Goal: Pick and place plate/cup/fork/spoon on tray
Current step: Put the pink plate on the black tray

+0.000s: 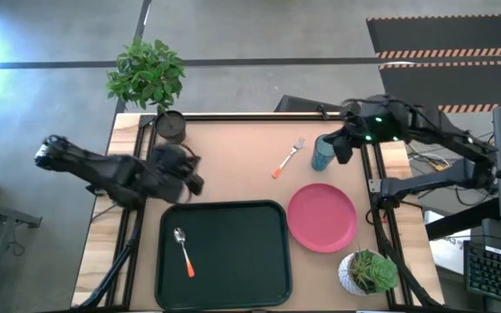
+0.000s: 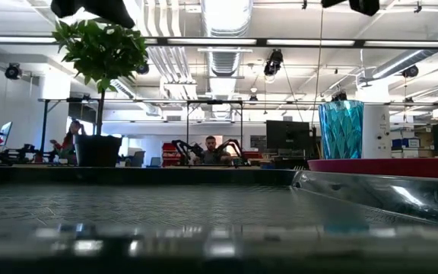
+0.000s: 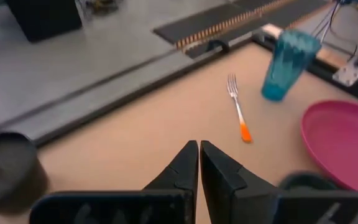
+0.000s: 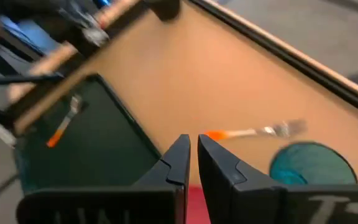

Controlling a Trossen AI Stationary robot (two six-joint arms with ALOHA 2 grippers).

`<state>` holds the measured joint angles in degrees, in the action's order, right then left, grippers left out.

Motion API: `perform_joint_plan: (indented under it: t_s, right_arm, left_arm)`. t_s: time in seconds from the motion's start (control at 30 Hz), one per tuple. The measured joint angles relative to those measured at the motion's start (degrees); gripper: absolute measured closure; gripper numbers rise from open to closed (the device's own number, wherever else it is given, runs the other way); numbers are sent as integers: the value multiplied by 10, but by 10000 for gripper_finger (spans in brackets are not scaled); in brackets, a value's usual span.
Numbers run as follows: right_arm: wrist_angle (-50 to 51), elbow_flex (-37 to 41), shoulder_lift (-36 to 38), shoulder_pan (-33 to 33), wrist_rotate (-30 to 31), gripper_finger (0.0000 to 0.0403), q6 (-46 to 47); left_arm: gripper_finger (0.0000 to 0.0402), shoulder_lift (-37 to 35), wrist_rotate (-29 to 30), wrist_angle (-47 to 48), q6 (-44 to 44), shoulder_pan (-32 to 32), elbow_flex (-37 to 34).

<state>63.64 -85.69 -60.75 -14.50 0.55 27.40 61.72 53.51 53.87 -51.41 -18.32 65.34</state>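
Spoon [image 1: 183,251] already on tray [image 1: 268,217]; fork [image 1: 287,158], cup [image 1: 323,153] and plate [image 1: 322,216] left on the table. Left gripper [image 3: 199,149] shut, empty, moving above tray's far-left corner. Right gripper [image 4: 193,144] nearly closed, empty, apparently poised by the cup.

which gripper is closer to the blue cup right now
Right. The right gripper hangs just beside the cup, on its outer side near the table's right edge. The left gripper is across the table, above the tray's far left corner.
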Motion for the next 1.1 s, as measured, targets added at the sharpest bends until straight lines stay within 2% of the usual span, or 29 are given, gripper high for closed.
perform_joint_plan:
  t_s: [0.2,0.3,0.47,0.57,0.7,0.8,0.93,1.1]
  right_arm:
    - [152,-68,-117,0,3,378,16]
    - [186,-95,-165,0,-25,364,16]
    - [223,-151,-256,-1,-34,316,-13]
    - [265,-189,-303,-1,-6,283,-27]
    - [265,-220,-346,-3,12,247,-51]
    - [261,-233,-368,-7,21,228,-48]
    - [263,-227,-363,-20,22,215,-32]
    - [263,-175,-329,-13,-36,214,34]
  left_arm:
    - [402,-101,27,63,27,4,0]
    - [402,-141,29,82,27,4,-2]
    - [402,-181,29,86,56,4,-16]
    - [402,-194,29,87,58,4,-29]
    - [402,-204,28,89,58,4,-42]
    - [402,-208,26,89,58,4,-49]
    - [402,-216,23,89,57,4,-56]
    - [402,-225,23,88,54,4,-63]
